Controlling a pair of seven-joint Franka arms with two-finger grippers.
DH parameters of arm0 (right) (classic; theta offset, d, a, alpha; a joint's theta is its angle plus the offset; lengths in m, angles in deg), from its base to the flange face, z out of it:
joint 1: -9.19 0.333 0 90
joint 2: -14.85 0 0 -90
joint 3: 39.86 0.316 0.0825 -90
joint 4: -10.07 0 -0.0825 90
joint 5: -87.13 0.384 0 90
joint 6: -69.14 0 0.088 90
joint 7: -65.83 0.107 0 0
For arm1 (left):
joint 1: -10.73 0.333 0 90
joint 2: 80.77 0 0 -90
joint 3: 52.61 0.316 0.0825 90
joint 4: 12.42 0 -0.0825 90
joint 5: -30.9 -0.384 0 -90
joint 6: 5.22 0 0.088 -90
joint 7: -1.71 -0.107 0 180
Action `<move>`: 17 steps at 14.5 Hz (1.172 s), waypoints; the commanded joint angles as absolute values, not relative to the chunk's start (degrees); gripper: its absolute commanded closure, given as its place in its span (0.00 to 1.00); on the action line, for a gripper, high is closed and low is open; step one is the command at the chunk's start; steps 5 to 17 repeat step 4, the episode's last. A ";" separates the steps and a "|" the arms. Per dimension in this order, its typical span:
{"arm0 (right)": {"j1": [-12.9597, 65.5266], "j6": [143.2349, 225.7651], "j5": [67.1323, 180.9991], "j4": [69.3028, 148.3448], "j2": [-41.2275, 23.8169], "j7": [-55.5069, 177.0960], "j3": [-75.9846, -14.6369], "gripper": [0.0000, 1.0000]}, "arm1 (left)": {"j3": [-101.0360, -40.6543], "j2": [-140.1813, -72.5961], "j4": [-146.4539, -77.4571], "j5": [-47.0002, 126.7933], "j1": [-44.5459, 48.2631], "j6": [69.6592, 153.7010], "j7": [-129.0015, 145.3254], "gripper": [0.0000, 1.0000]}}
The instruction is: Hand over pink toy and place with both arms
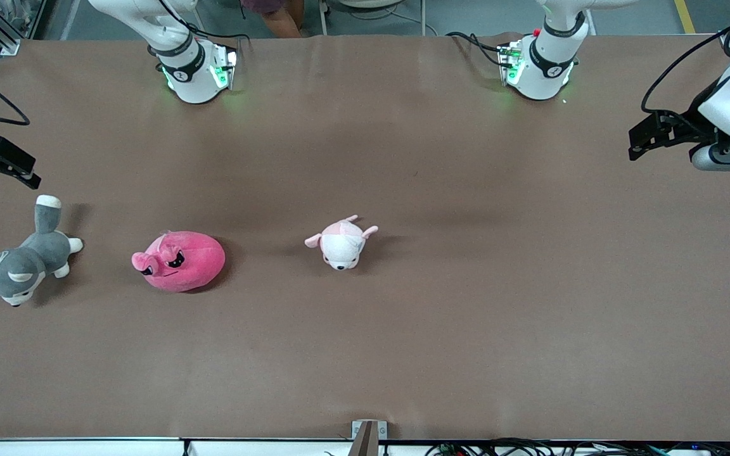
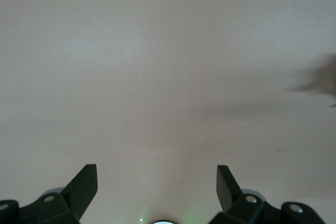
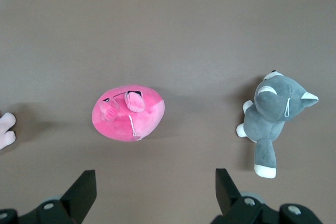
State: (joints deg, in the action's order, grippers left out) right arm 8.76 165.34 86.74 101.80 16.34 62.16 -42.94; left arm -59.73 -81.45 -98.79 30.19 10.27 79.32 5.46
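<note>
Overhead, brown table [image 1: 403, 342] — pink toy [image 1: 179, 261] untouched; left gripper [image 2: 156, 184] and right gripper [image 3: 155, 187] spread, seemingly empty.

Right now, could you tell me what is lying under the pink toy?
The pink toy lies directly on the brown table, between the grey plush dog and the pale pink-and-white plush. Nothing shows at its edges; the patch it covers is hidden. Both grippers are open and away from it.
</note>
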 commanded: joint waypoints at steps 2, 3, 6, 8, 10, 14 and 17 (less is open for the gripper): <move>9.01 165.39 85.29 103.93 18.27 62.84 -42.32 0.00 | -59.64 -81.56 -98.11 30.47 11.00 79.60 4.88 0.00; 9.01 164.77 85.29 103.93 18.36 62.84 -41.89 0.00 | -59.64 -81.56 -98.03 30.47 10.91 79.33 4.88 0.00; 9.01 164.68 85.29 103.93 18.62 62.75 -41.88 0.00 | -59.64 -81.56 -98.11 30.38 10.82 79.24 4.88 0.00; 9.01 164.68 85.29 103.93 18.62 62.75 -41.88 0.00 | -59.64 -81.56 -98.11 30.38 10.82 79.24 4.88 0.00; 9.01 164.68 85.29 103.93 18.62 62.75 -41.88 0.00 | -59.64 -81.56 -98.11 30.38 10.82 79.24 4.88 0.00; 9.01 164.68 85.29 103.93 18.62 62.75 -41.88 0.00 | -59.64 -81.56 -98.11 30.38 10.82 79.24 4.88 0.00; 9.01 164.68 85.29 103.93 18.62 62.75 -41.88 0.00 | -59.64 -81.56 -98.11 30.38 10.82 79.24 4.88 0.00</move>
